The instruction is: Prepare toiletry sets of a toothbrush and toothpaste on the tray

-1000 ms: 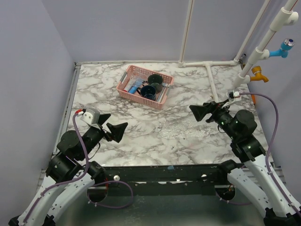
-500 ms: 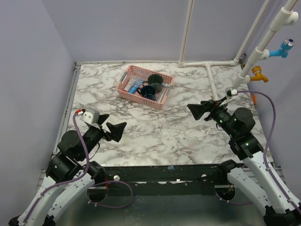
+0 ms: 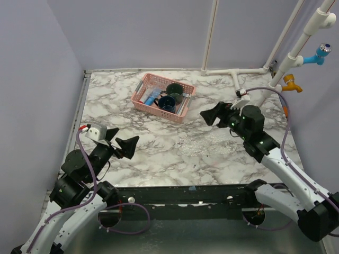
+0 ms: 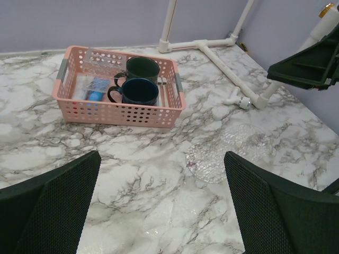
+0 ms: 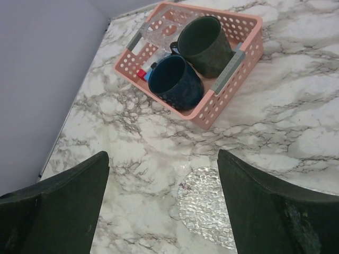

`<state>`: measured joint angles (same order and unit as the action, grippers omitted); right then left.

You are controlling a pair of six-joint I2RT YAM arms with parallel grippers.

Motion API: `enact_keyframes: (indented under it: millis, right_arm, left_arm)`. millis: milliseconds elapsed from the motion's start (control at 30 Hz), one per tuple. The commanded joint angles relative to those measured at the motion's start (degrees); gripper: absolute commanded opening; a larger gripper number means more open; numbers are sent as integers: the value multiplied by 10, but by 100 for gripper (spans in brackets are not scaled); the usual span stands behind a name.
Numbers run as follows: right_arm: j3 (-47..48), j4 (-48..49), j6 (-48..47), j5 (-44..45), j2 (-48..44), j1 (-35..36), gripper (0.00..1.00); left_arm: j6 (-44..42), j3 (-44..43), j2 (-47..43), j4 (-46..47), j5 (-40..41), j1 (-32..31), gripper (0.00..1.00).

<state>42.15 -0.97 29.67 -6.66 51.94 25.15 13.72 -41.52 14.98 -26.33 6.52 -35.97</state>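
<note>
Your left jaws and right jaws stand released and empty above the worktop (image 3: 116, 106). The clear tray (image 5: 204, 209) lies just ahead of the right jaws. Farther ahead, the pink basket (image 4: 116, 112) holds the navy mug (image 4: 139, 91), green mug (image 4: 142, 67) and a blue tube (image 4: 95, 91).

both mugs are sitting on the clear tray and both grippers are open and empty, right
Not quite. The navy mug and the dark green mug stand inside the pink basket, not on the clear tray; the left wrist view shows it. The rest holds: the left gripper and the right gripper are open and empty.
</note>
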Motion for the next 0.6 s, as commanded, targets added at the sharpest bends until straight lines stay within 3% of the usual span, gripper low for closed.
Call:
enact_keyframes:
  millis: [0, 567]
  right_arm:
    - [48, -18, 9, 127, 53, 63, 84]
    - [249, -110, 46, 306, 320, 114, 73]
  left_arm:
    - [5, 3, -3, -15, 17, 4, 99]
    - [15, 5, -14, -21, 44, 7, 99]
